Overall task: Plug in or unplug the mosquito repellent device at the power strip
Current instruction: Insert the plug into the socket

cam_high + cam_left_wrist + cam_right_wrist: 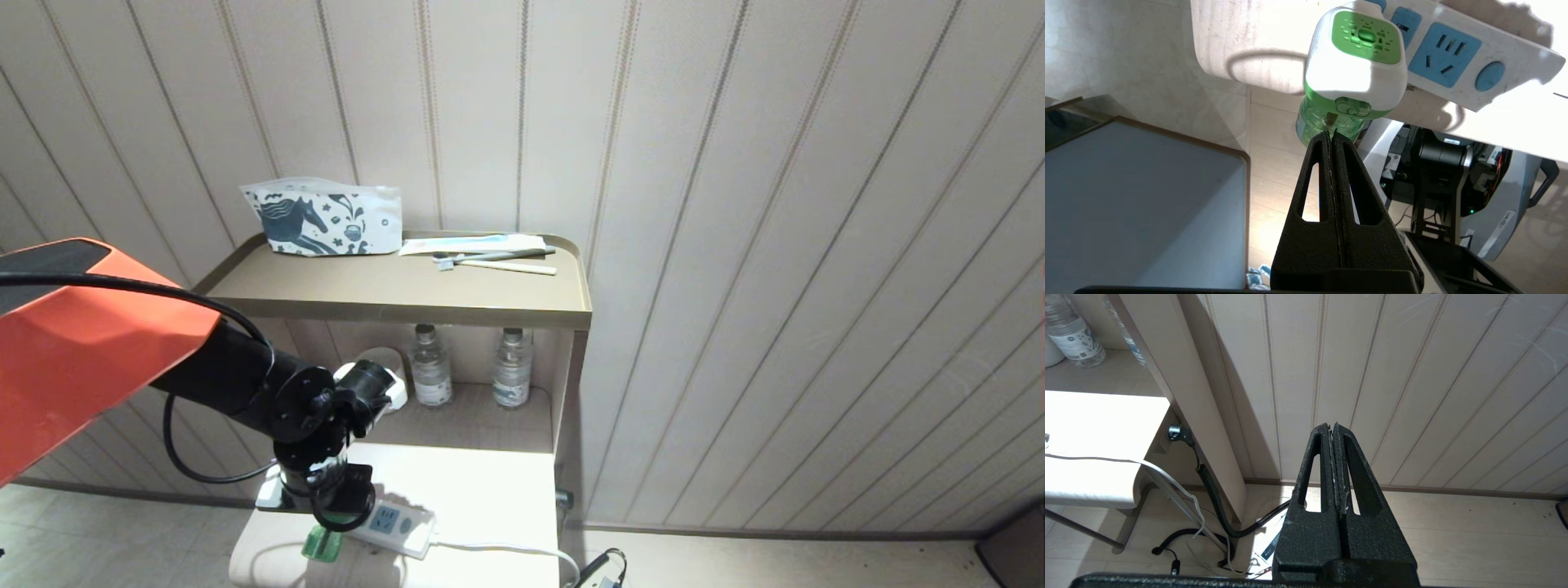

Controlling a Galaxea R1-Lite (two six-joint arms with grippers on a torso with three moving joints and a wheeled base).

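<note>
mosquito repellent device in power strip | left hand together, tips at bottle | right hand together

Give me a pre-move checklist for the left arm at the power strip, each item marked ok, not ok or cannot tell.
1. Device seated in the strip: ok, its head sits against the strip, bottle hanging past the table edge.
2. Left gripper shut: ok, fingers pressed together.
3. Left gripper holding the device: not ok, its tips are just at the bottle, gripping nothing.
4. Prongs fully in: cannot tell, hidden behind the head.
5. Free socket beside the device: ok, one blue face is bare.
6. Right gripper out of the way: ok, shut, facing the wall.
</note>
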